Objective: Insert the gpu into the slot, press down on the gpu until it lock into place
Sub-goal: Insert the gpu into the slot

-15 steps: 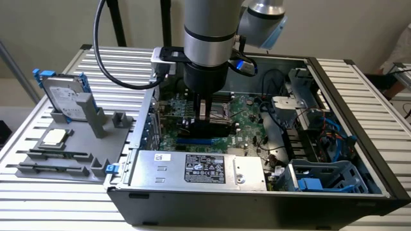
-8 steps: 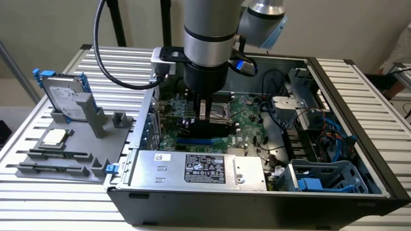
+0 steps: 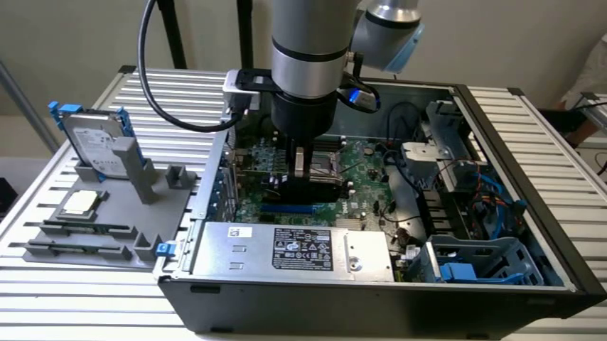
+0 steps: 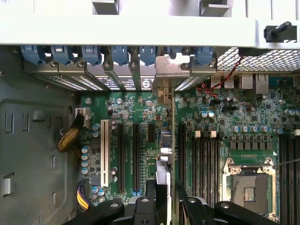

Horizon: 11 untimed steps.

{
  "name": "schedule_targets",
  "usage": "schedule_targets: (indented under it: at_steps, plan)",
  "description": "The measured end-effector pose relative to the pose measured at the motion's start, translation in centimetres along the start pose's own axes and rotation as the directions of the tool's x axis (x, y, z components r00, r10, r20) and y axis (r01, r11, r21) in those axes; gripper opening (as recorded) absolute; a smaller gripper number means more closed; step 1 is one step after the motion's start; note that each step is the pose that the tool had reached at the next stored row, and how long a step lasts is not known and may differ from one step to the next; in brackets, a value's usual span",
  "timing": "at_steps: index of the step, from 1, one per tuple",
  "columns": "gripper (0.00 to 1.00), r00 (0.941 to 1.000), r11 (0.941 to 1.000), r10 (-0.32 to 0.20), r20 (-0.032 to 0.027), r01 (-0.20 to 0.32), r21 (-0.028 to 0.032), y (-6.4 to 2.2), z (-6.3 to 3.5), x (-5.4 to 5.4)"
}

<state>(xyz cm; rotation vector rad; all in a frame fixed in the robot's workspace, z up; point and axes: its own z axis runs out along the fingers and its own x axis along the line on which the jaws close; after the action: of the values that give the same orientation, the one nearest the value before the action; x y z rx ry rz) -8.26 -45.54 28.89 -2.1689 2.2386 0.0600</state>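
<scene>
One gripper (image 4: 167, 190), fingers pinched on the upper edge of the gpu (image 3: 323, 192), holds the card upright over the green motherboard (image 3: 365, 160), its long axis parallel to the blue slot (image 3: 287, 211) close beneath.

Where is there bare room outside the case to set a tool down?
Bare slatted table beyond the grey fixture, beside the case, and at the near edge in front of the fixture. Inside the case is crowded: gripper holding the gpu, cables.
</scene>
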Motion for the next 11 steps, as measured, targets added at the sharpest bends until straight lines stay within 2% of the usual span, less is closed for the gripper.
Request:
schedule_targets:
  at_steps: [11]
  plan:
    - [0.26, 1.0000, 1.0000, 0.000, -0.0001, 0.000, -0.0001, 0.00, 0.00, 0.00]
